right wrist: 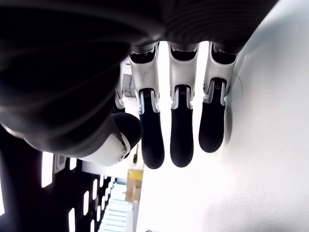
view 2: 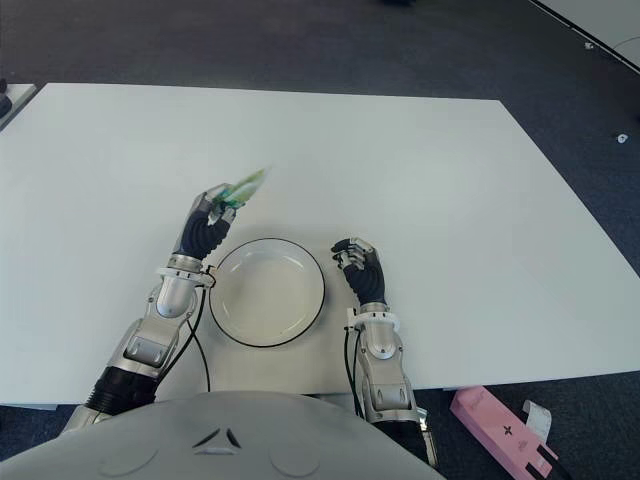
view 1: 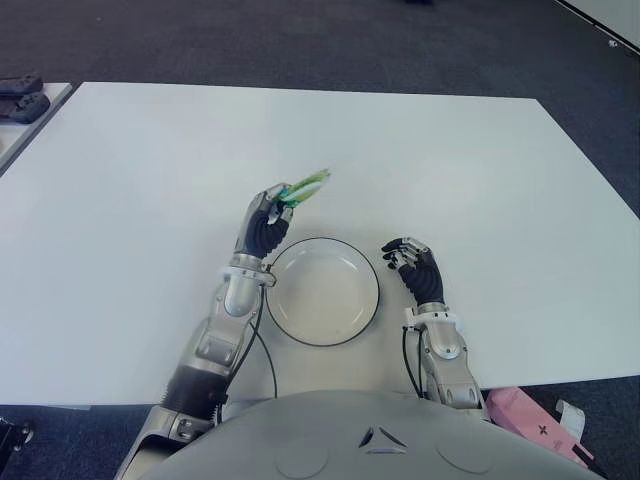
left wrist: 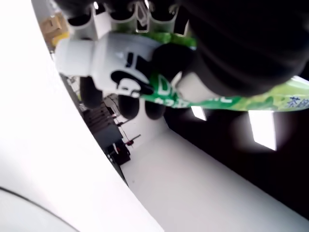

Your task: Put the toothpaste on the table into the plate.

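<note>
My left hand [view 1: 270, 212] is shut on a green and white toothpaste tube [view 1: 308, 186], just beyond the plate's far left rim. The tube sticks out of the fingers toward the far right. In the left wrist view the tube [left wrist: 193, 92] lies pinched between thumb and fingers, its white cap end to one side. The white plate [view 1: 322, 290] with a dark rim sits on the white table [view 1: 480, 180] in front of me, with nothing in it. My right hand [view 1: 412, 262] shows just right of the plate, fingers loosely extended and holding nothing [right wrist: 178, 130].
A pink box [view 1: 535, 425] lies on the floor past the table's near right edge. Dark objects [view 1: 22, 98] sit on a neighbouring surface at the far left. Dark carpet surrounds the table.
</note>
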Tool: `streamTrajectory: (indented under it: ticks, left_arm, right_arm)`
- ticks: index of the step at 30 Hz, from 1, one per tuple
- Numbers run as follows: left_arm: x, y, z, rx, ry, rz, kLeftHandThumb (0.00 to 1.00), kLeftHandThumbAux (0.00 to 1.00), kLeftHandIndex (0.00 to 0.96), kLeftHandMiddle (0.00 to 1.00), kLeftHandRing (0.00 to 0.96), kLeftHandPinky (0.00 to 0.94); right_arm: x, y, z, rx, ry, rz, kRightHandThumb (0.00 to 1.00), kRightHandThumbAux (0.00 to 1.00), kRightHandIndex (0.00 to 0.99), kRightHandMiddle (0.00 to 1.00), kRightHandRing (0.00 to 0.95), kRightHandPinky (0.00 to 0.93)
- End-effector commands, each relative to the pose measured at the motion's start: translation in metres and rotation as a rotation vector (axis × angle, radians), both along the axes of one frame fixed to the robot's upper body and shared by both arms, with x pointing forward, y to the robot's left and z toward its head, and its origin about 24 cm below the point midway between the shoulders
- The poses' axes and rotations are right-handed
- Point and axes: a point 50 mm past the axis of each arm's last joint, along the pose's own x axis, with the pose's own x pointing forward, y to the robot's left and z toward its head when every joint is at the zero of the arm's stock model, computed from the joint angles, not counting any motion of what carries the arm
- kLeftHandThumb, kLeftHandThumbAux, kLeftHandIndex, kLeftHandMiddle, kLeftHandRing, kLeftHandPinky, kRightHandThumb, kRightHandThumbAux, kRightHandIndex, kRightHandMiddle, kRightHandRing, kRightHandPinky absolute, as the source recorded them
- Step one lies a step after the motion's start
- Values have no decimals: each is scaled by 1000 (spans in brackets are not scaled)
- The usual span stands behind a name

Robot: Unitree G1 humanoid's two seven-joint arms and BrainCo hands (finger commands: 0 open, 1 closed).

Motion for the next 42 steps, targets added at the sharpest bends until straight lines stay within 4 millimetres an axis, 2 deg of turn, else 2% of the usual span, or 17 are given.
streamTrajectory:
  ticks: [1,8,19,26,34,42]
  left_arm:
    - [3,-4,2,69,-38,-85,852,668,396,544,885,872]
    - [7,-8,1,151,-99,-138,853,668,397,541,883,866]
    - [1,-15,-17,339,-118,-232,855,665,403,541,881,858]
    - [-3,-13,-19,444,-117,-284,855,664,406,543,880,859]
    - [-13,-9,-19,552,6,-367,854,666,404,550,875,867]
    - [-18,-7,-17,703,-26,-451,853,666,405,561,877,869]
  right_arm:
    - [0,-1,-4,8,9,3,710,728,428,475,469,482]
    - [0,-1,-4,8,5,7,710,728,428,476,470,477]
    - [0,-1,-4,2,12,0,710,728,428,466,459,473]
    - [0,0,-3,-2,11,-1,710,728,428,467,461,475]
    - [-1,0,-3,4,10,-3,711,728,427,457,452,470]
    - [-1,0,-2,2,9,-12,711,728,427,455,452,467]
